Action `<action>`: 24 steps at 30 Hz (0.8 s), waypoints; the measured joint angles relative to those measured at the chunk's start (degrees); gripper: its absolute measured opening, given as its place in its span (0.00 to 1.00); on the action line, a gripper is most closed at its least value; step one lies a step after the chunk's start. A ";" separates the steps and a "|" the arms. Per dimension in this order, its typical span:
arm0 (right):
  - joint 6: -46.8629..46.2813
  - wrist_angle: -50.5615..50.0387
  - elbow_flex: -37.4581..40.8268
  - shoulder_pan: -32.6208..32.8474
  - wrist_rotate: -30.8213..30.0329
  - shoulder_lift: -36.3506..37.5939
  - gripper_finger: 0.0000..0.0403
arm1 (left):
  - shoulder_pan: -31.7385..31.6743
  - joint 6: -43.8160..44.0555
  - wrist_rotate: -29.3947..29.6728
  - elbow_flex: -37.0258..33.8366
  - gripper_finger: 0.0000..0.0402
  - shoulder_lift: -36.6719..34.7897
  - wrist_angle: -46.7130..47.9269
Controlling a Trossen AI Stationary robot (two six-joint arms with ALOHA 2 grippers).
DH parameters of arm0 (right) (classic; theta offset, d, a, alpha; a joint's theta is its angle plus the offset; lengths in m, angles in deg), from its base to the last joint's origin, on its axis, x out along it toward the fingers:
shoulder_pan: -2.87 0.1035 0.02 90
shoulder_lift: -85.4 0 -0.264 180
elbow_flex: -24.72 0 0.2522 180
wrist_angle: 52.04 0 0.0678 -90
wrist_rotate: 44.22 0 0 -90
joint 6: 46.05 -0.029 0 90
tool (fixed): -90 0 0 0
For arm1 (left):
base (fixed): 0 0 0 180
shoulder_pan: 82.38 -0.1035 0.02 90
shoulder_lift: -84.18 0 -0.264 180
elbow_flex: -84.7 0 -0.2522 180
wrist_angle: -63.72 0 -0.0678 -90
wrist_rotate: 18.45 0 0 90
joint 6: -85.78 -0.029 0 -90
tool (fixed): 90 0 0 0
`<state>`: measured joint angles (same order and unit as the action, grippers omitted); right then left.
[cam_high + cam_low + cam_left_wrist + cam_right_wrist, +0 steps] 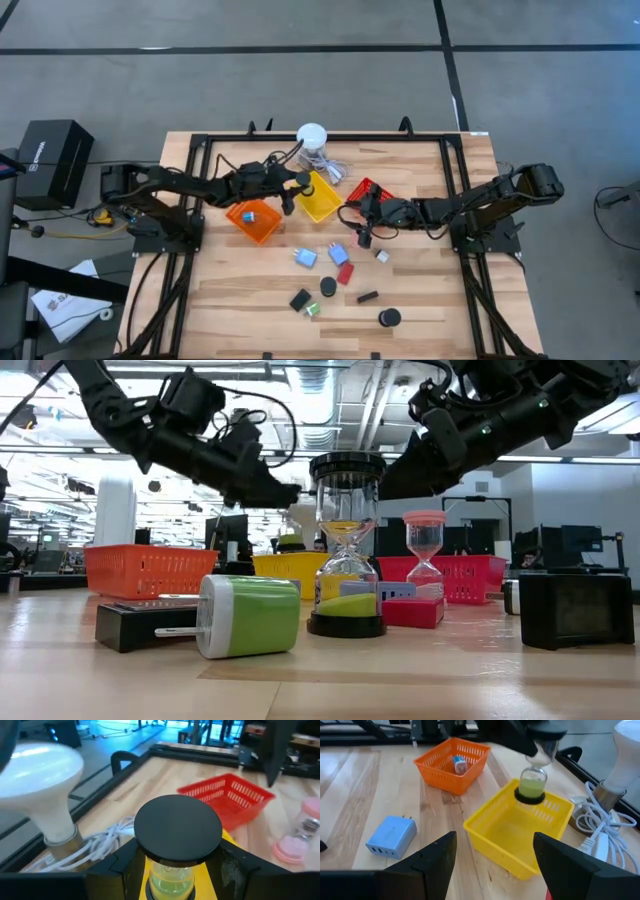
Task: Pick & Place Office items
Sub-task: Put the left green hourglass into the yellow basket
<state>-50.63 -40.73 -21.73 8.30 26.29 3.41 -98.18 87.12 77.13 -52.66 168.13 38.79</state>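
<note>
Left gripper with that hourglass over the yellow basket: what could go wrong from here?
1. The left gripper holds the green-sand hourglass near the yellow basket's far rim; released there, it might catch the rim and tip out.
2. The white lamp and its cable sit right beside that basket, so the arm could snag them.
3. The right gripper, open, hovers close by; the arms could collide.

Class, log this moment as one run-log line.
left gripper: shut on green hourglass, over yellow basket | right gripper: open, empty, near red basket | orange basket: one blue item inside
</note>
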 joint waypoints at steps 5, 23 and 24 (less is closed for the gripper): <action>0.00 0.45 0.00 0.00 0.00 0.00 0.63 | -0.37 0.46 0.02 -0.63 0.44 5.04 -0.41; 0.00 0.71 0.00 0.00 0.00 0.00 0.63 | -0.37 0.39 3.07 -0.59 0.48 10.26 -4.63; 0.00 0.71 0.00 0.00 0.00 0.00 0.63 | -0.37 0.54 3.02 -0.59 0.49 10.27 -4.47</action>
<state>-50.63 -40.02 -21.73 8.30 26.29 3.41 -98.55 87.66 80.16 -53.25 178.40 34.32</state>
